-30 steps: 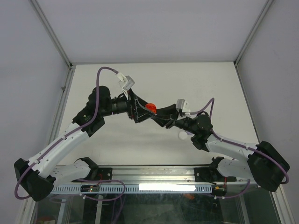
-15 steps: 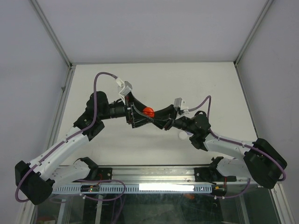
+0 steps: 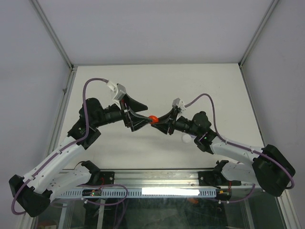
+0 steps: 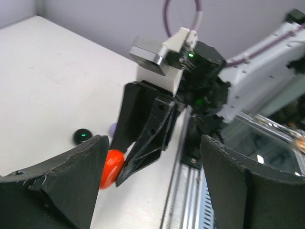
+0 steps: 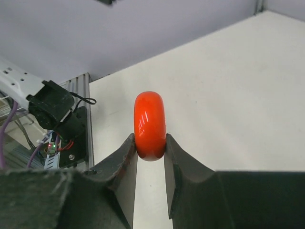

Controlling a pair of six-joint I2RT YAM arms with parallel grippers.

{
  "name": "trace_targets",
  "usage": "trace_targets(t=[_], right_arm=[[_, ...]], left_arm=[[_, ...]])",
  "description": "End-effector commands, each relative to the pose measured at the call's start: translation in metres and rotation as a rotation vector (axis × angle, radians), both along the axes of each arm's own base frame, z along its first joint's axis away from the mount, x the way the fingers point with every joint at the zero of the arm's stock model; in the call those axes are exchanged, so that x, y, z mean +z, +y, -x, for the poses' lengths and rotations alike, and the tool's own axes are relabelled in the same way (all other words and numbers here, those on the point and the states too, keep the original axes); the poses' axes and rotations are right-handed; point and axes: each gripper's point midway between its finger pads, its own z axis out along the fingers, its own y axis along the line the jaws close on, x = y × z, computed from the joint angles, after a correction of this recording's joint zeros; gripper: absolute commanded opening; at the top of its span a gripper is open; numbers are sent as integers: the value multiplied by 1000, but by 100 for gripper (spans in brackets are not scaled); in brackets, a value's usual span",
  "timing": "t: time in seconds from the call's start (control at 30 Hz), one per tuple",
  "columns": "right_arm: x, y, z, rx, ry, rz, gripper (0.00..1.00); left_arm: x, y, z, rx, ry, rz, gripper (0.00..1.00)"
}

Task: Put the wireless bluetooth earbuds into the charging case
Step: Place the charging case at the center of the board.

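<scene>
While raised above the table (image 3: 190,86), the red charging case (image 5: 149,121) is pinched edge-on btw. the narrow-set fingers of the right gripper (image 5: 150,143). Left gripper (image 4: 153,143) faces it w/ fingers spread wide, holding nothing. A small black item (image 4: 82,136) and a lilac item (image 4: 113,128) lie on the table beyond, too small to identify.

Lab robot cell, my rig: plain white table (image 3: 157,81), grey panel walls (image 3: 152,28), aluminium frame posts (image 3: 53,34), metal mounting rail (image 3: 162,180) along the near edge.
</scene>
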Motion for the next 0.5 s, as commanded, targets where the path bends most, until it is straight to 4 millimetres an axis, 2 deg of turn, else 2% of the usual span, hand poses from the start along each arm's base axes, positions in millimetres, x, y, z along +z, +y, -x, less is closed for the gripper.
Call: trace_targets(t=[0.0,0.1,0.23,0.37,0.47], right_arm=[[-24,-23,-23,-174,168,97,0],[-49,-48,-38,-296,303,182,0],[-80,-85,-50,-455,443,269,0],[-104,-105,-54,-543,538,353,0],[-123,-113,-56,-587,603,439,0]], left_arm=[[16,33,-44,339,-71,-34,80],[3,65,-73,580,-45,-104,82],[-22,109,-97,859,-2,-206,91],[-42,139,-109,1026,12,-277,98],[-61,157,-116,1131,19,-313,99]])
